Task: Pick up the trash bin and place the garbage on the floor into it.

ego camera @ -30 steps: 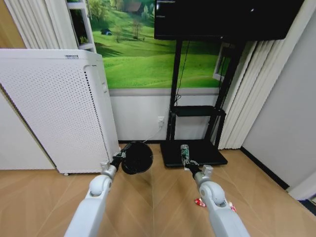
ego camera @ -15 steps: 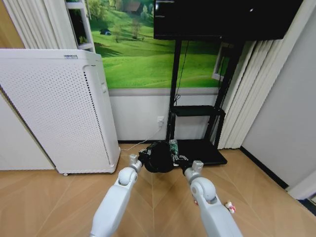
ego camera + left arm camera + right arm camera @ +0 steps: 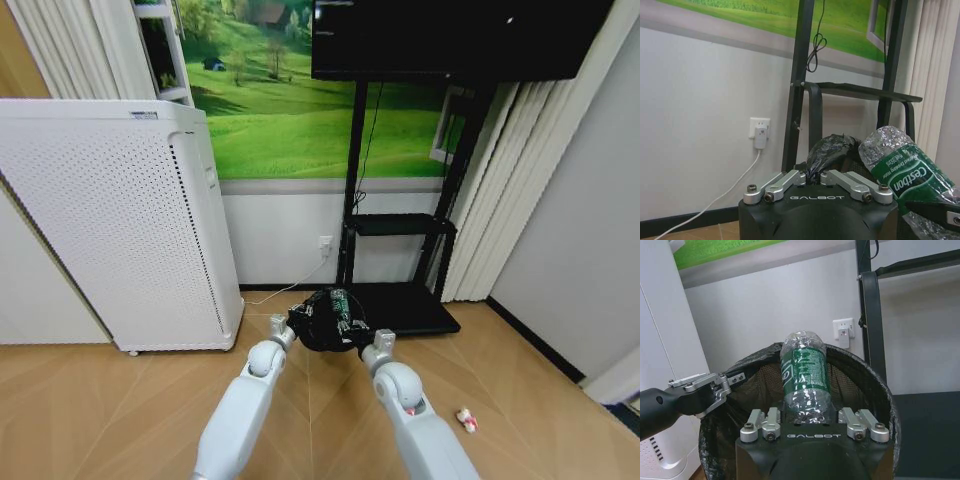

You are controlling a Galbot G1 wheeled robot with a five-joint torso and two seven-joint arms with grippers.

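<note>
Trash bin (image 3: 865,385): small round black mesh-walled bin with a black liner, held up off the floor in front of the robot, mouth tipped toward the right arm
Left gripper (image 3: 296,318): clamped on the bin's rim at the robot's left side; in the left wrist view a bunch of black liner (image 3: 832,147) sits pinched between its closed fingers
Right gripper (image 3: 815,416): opening around the lower body of the bottle, hovering at the bin's mouth
Bottle (image 3: 805,372): small crinkled clear plastic bottle with a dark green label, cap end hidden in the gripper, base end pointing forward into the bin opening
Key relation: bottle's long axis runs along the right gripper's reach and aims into the bin's mouth; rim encircles the bottle in the right wrist view, so the bottle is at or just inside the opening, and the bin lies straight ahead of the right gripper
Judgement: release looks close; a drop here should land inside as long as the bin is not tilted further
Wrappers: one small red-and-white wrapper (image 3: 465,420) lies on the tan herringbone parquet floor (image 3: 90,400) to the robot's right, near the right arm, well apart from the bin; a spot of red (image 3: 410,409) shows at the right forearm's edge, too hidden to be sure it is a wrapper
Surroundings: white perforated cabinet (image 3: 110,220) to the left, black TV stand (image 3: 400,230) behind the bin
</note>
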